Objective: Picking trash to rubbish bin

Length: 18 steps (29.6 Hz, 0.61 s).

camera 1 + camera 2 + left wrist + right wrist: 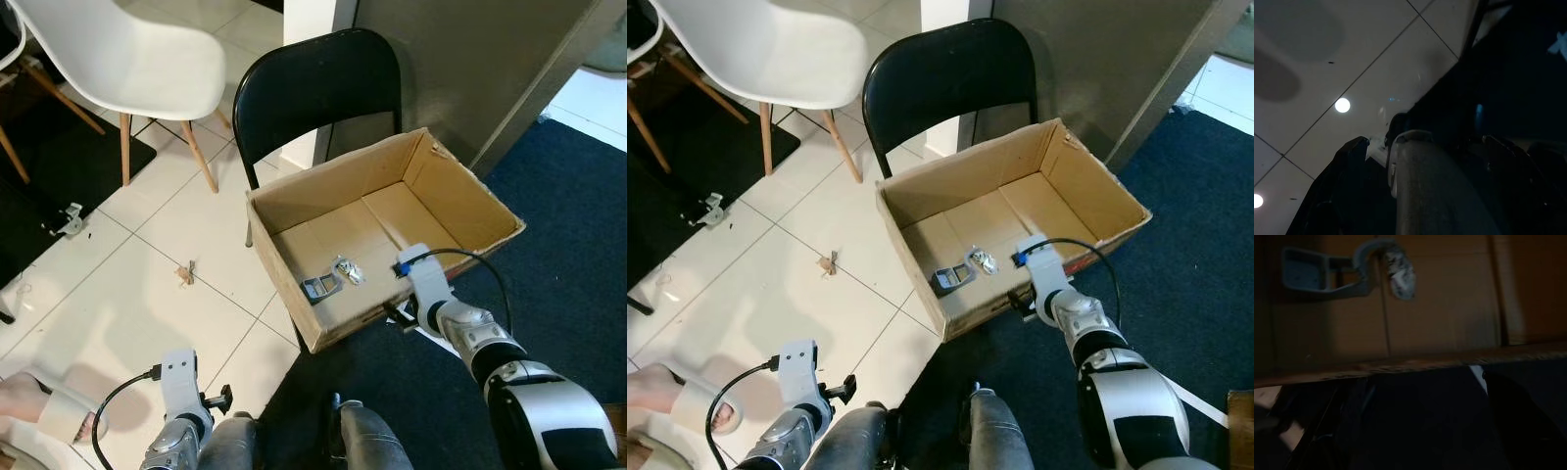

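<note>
left eye view: my right gripper (400, 315) sits at the near rim of the open brown cardboard box (460, 186), which holds a small grey plastic piece (320, 286) and a crumpled silver foil scrap (349, 270). remaining small brown scrap (185, 273) lies on white tile, left of the box, nearer my left gripper (217, 399). right wrist view looks empty-handed, probably; finger opening on either gripper i can't tell.

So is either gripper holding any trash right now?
Cannot tell: the right gripper sits at the cardboard box's near edge, fingers hidden; the left gripper hangs low.
</note>
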Motion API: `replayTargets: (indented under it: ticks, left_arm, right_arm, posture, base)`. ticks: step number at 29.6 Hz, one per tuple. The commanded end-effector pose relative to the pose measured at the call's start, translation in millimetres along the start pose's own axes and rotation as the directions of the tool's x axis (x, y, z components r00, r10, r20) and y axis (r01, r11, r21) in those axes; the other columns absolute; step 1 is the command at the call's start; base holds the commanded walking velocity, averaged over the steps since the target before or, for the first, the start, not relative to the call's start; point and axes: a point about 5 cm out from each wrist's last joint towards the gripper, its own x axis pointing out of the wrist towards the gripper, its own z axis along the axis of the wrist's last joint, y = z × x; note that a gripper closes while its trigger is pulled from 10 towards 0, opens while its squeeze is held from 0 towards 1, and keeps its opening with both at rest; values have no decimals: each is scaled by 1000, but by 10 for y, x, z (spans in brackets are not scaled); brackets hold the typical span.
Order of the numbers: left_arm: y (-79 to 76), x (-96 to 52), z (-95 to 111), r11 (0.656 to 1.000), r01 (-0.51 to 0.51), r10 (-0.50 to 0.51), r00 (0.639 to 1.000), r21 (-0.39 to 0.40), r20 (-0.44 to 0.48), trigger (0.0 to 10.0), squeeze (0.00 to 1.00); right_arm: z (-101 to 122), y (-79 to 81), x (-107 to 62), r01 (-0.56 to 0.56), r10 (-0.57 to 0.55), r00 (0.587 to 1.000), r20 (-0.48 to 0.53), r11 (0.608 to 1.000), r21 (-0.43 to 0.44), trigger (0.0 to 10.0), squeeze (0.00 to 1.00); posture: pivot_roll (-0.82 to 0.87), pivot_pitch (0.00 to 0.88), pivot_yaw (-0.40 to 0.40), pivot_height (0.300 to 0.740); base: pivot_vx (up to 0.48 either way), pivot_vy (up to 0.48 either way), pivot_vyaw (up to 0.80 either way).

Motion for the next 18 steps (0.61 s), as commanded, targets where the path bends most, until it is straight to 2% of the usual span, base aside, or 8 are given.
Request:
replayTargets:
  ticks: [1,4,8,15,18]
  left_arm:
    - [-16,-28,-117,1000,4,-4,1000,-7,-27,10000,0]
    - [-18,-27,-113,1000,2,-2,1000,-10,-24,10000,0]
    - [-19,-25,-108,1000,1,-1,1000,-10,-22,10000,0]
    - [-19,-24,-104,1000,2,-2,1000,-12,-22,10000,0]
    - [-18,-24,-105,1000,4,-5,1000,-10,-25,10000,0]
  right_arm:
    - [214,-22,12,32,-34,994,106,999,17,10000,0]
    - [349,2,25,24,-30,987,157,999,39,10000,0]
    - [385,29,35,13,-19,986,165,999,37,10000,0]
    - [178,-19,13,42,-42,995,86,999,1,10000,0]
    - [25,-81,-19,59,-58,998,29,998,-20,10000,0]
  posture:
    - [59,303,-34,740]
    - [62,299,-36,740]
    - [62,294,-37,740]
    - [56,286,-36,740]
    - [51,281,-32,740]
  base:
    - [0,0,0]
    - [0,0,0]
    - [0,0,0]
    - [0,0,0]
    - [0,0,0]
